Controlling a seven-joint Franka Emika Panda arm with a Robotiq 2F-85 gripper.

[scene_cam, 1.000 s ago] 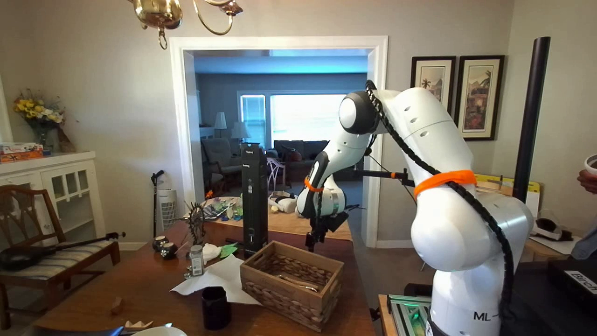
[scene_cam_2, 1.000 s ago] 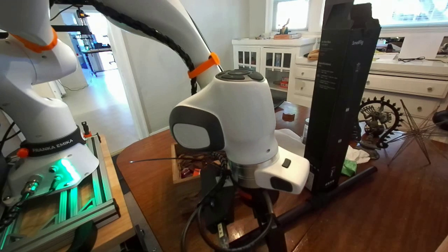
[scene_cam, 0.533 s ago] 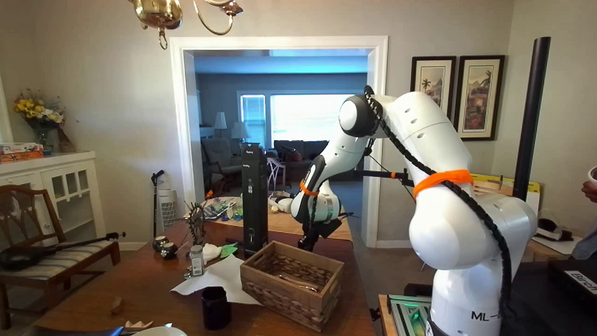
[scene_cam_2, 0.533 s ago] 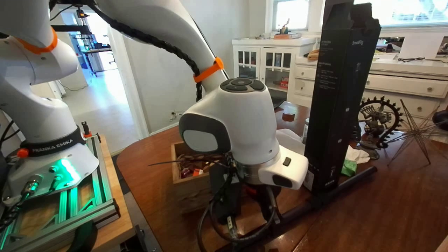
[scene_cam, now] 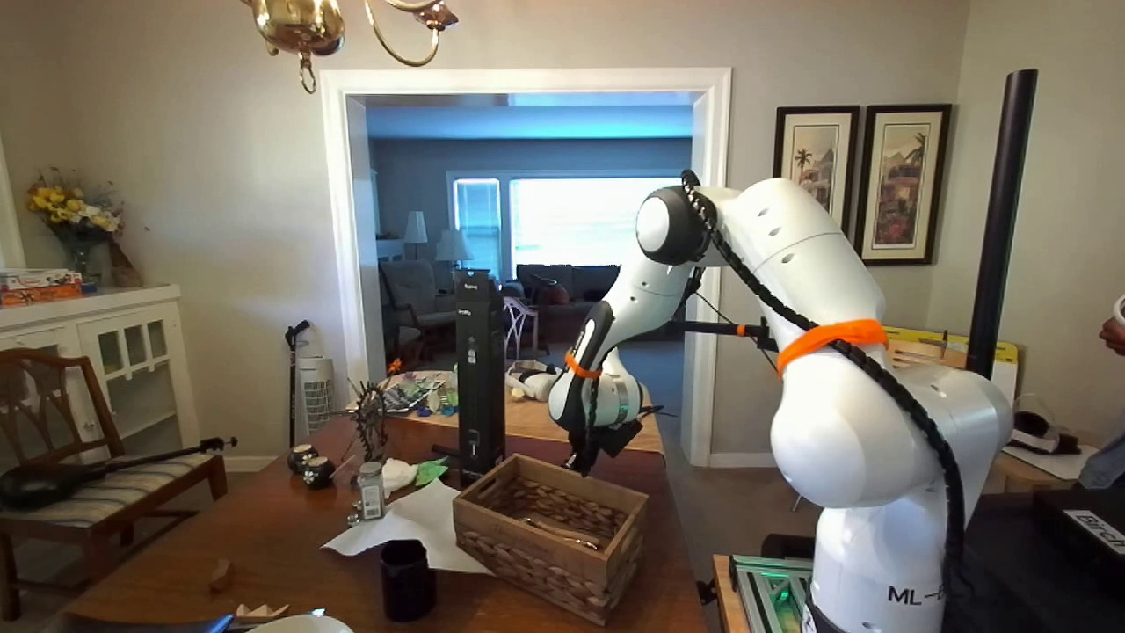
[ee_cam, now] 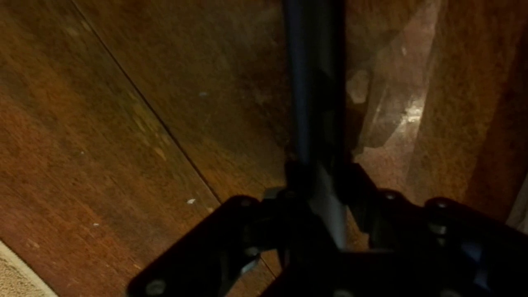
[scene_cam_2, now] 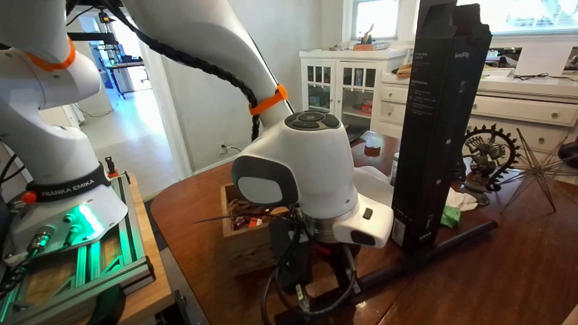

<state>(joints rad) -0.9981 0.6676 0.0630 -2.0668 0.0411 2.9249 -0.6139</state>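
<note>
In the wrist view we see the gripper (ee_cam: 321, 173) with its two fingers (ee_cam: 295, 175) near to each other. Only the thickness of a black tube (ee_cam: 317, 82) separates them, and they hold it from both sides. This tube is long and straight, with a smooth, dull surface. In an exterior view it runs low over the table (scene_cam_2: 451, 289), along the foot of a tall black box (scene_cam_2: 445, 135); we cannot tell whether it touches the box or the wood below. The box looks like cardboard, narrow and upright, with loose flaps at its top, and its inside is hidden from us.

Near the gripper, in both exterior views, stands a wooden crate (scene_cam: 527, 549). It is rectangular, with flat frame boards and panels of thick woven fibre. Inside it we notice a slim shiny piece (scene_cam: 562, 533), and also small red and orange items (scene_cam_2: 254, 222), which are too small for us to name.

On the same table we find a white paper sheet (scene_cam: 409, 527) beside the crate, a dark round cup (scene_cam: 407, 585), whose content we cannot see, and a glass jar (scene_cam: 370, 492) with a label. The table is reddish-brown wood, glossy, with fine grain and a thin straight seam.
</note>
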